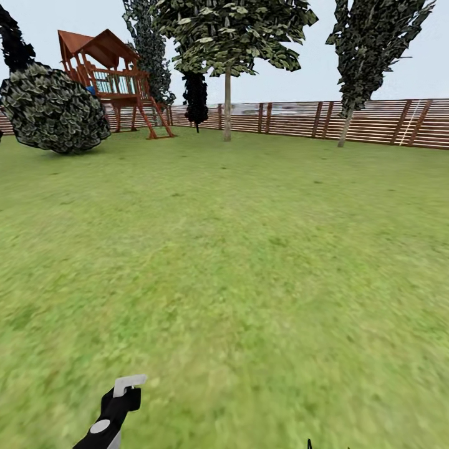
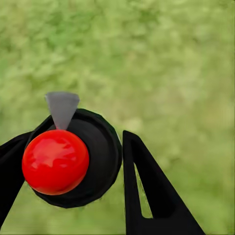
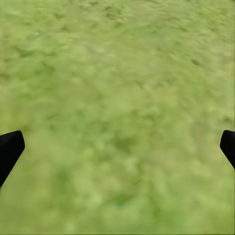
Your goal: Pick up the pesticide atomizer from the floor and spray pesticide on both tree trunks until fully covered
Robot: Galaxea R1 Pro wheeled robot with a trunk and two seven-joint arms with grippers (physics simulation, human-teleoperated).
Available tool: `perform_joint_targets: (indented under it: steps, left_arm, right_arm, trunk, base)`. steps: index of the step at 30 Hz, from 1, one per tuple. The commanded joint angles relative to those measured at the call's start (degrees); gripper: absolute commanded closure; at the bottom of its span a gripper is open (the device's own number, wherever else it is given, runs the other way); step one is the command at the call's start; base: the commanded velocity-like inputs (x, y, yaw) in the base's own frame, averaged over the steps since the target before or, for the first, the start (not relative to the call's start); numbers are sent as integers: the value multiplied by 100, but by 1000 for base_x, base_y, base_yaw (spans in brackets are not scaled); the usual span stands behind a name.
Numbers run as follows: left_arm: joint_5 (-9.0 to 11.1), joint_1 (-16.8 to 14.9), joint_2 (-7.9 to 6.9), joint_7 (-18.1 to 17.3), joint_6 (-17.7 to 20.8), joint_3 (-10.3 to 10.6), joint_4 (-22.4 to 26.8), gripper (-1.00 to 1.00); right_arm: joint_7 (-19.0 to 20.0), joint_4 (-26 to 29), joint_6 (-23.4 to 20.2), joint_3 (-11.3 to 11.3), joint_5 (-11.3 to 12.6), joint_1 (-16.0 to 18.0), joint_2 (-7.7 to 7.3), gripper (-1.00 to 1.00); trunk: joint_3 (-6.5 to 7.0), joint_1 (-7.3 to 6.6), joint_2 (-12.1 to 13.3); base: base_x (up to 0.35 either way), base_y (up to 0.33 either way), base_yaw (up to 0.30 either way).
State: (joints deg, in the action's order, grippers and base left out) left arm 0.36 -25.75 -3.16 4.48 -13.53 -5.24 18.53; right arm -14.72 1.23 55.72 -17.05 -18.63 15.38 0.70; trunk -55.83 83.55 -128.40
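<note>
— While the left claw (image 2: 78,136) pinches the small black round-bodied pesticide atomizer (image 2: 100,147), grey nozzle forward, does that hold look sound?
— I'd say so: its fingers press opposite sides of the body, over the blurry green lawn (image 3: 117,73). It is probably light, stiff and smooth, so it might twist. Grip the body and leave the nozzle free.
— And the right claw (image 3: 117,152)?
— Spread wide, empty. The pale-trunked trees (image 1: 227,106) stand well apart from us, by the brown slatted fence (image 1: 374,121).

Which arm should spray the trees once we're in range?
Left. The left pincer is shut on the pesticide atomizer. The right pincer is open and empty over the grass. The trees stand far off by the fence, so probably drive closer first.
</note>
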Motion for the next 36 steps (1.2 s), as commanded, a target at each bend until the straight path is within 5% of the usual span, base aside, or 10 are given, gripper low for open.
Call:
perform_joint_targets:
  steps: [1, 36]
  left_arm:
    - [-1, 0, 0, -1, 0, 1, 0, 100]
    - [-1, 0, 0, 1, 0, 3, 1, 100]
  right_arm:
    - [3, 0, 0, 0, 0, 0, 0, -100]
    - [1, 0, 0, 1, 0, 0, 0, -100]
  trunk:
    - [0, 0, 0]
    - [0, 0, 0]
  base:
    - [337, 0, 0]
    - [337, 0, 0]
